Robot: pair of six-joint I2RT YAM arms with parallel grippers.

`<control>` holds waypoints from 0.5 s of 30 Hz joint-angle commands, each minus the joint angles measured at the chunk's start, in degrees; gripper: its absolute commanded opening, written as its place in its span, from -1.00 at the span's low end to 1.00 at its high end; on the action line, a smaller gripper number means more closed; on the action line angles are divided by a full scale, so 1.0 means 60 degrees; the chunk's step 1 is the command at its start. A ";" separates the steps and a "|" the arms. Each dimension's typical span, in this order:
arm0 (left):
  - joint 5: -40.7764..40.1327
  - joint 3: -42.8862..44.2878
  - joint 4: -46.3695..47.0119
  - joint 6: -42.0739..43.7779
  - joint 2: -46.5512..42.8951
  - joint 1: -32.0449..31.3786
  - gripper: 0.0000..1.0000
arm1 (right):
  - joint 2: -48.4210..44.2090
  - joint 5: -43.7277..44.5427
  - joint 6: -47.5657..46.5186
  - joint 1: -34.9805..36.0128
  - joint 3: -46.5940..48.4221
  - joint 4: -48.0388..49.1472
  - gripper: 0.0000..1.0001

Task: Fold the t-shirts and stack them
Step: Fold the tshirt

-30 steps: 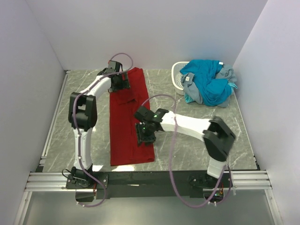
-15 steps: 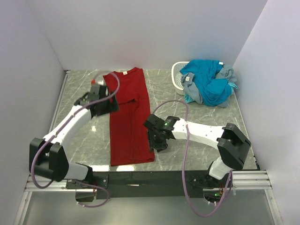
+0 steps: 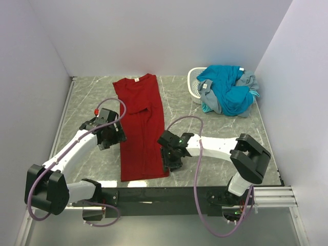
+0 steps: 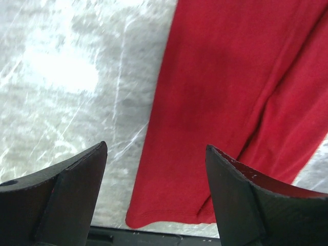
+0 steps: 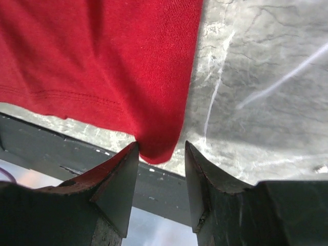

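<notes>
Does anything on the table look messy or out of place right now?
Yes: the teal and grey t-shirts sit in a crumpled heap at the far right, draped over the white basket. The red t-shirt lies flat in a long strip, slightly slanted.

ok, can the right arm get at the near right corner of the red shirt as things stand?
Probably yes. The right gripper hangs open directly over that hem corner of the red t-shirt, its fingers either side of the corner, and nothing lies in between.
</notes>
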 commanded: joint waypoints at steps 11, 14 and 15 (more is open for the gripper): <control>-0.1356 -0.0219 -0.1676 -0.2448 -0.0245 -0.1353 0.64 | 0.0446 -0.0155 0.0001 0.0129 -0.0341 0.0396 -0.50; -0.1269 -0.0497 -0.1779 -0.2977 -0.0405 -0.1822 0.61 | 0.0475 -0.0068 -0.0101 0.0130 -0.0253 0.0133 -0.84; -0.1240 -0.0643 -0.1823 -0.3066 -0.0478 -0.1939 0.60 | 0.0505 -0.0053 -0.0145 0.0130 -0.0224 0.0060 -0.86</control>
